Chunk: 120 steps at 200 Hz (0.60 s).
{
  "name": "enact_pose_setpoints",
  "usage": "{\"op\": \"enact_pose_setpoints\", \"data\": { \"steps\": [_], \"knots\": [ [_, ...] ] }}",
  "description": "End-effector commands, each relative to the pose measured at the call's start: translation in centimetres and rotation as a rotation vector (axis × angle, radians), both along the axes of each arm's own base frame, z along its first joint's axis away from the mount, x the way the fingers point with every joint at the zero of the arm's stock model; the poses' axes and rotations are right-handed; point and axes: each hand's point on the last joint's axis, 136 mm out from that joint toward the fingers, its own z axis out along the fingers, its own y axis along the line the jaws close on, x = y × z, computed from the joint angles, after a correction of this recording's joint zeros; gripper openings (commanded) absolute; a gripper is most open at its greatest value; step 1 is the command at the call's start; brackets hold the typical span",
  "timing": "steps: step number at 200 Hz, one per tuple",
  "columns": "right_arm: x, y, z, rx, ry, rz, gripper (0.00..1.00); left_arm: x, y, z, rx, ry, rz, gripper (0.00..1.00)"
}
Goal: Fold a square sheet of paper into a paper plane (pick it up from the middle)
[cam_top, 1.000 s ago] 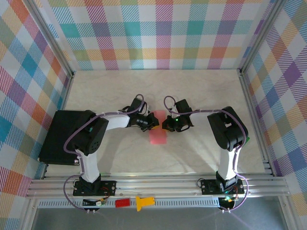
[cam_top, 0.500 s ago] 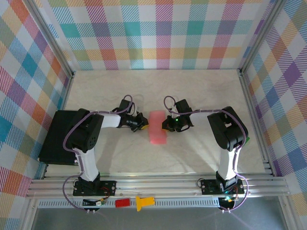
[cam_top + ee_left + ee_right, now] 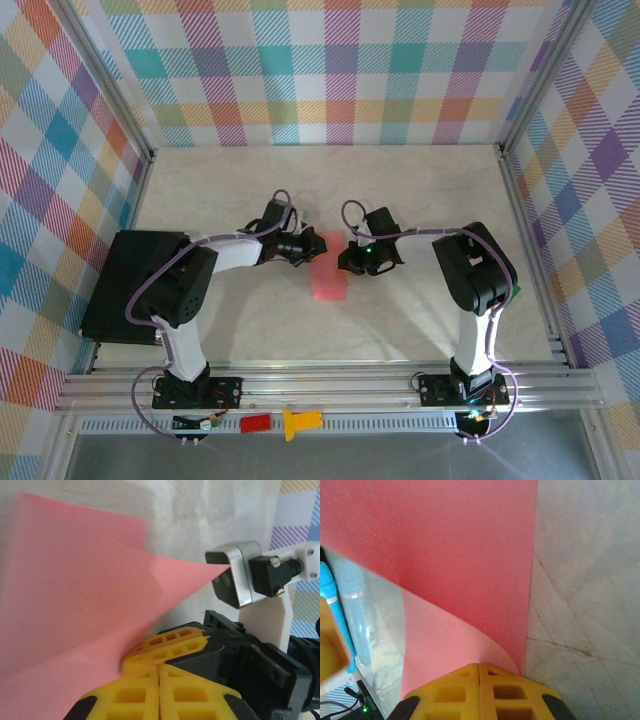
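Paper comes first from above: the pink paper point(image 3: 329, 280) is seen lying on the pale table point(image 3: 420, 200), folded into a long strip that runs from near to far. It is set right between the two arms. Its far left side is touched by the left gripper point(image 3: 311, 249) and its far right side by the right gripper point(image 3: 345, 262), so neither arm is nearer. From the left wrist, the left gripper's yellow fingers point(image 3: 125, 695) are seen pressed tight together, with the paper point(image 3: 75, 595) just ahead and to the left. Whether any paper is nipped between them cannot be told. A loose flap is lifted there, and its sharp corner is pointed toward the right gripper point(image 3: 165, 642). The paper looks thin, smooth and plain, and it would likely bend at a light push. From the right wrist, the right gripper point(image 3: 480, 672) is seen closed, and a soft curl of the paper point(image 3: 445, 555) is held at its tips. The table point(image 3: 585, 580) beside it is marked like stone. The next crease would likely be pressed along the long line.
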Motion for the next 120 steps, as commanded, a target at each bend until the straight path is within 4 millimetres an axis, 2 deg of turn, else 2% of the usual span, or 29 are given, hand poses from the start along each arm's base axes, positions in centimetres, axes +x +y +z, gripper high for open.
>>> {"op": "enact_pose_setpoints", "data": {
  "steps": [1, 30, 75, 107, 120],
  "knots": [
    [-9.0, -9.3, -10.8, -0.477, 0.330, -0.032, 0.01, 0.5, -0.3, -1.7, 0.016, 0.029, 0.011, 0.07],
    [-9.1, -9.5, -11.0, -0.482, 0.333, -0.034, 0.01, 0.9, 1.0, -3.6, 0.061, 0.058, 0.031, 0.07],
    [-9.2, -9.9, -11.2, -0.508, 0.337, -0.033, 0.01, 2.0, 4.3, -5.5, 0.087, 0.099, 0.105, 0.07],
    [-9.3, -10.1, -11.3, -0.515, 0.337, -0.033, 0.01, 2.9, 7.2, -5.9, 0.116, 0.101, 0.155, 0.07],
    [-9.2, -10.1, -11.3, -0.515, 0.336, -0.033, 0.01, 2.9, 7.5, -5.6, 0.121, 0.105, 0.157, 0.07]
  ]
}}
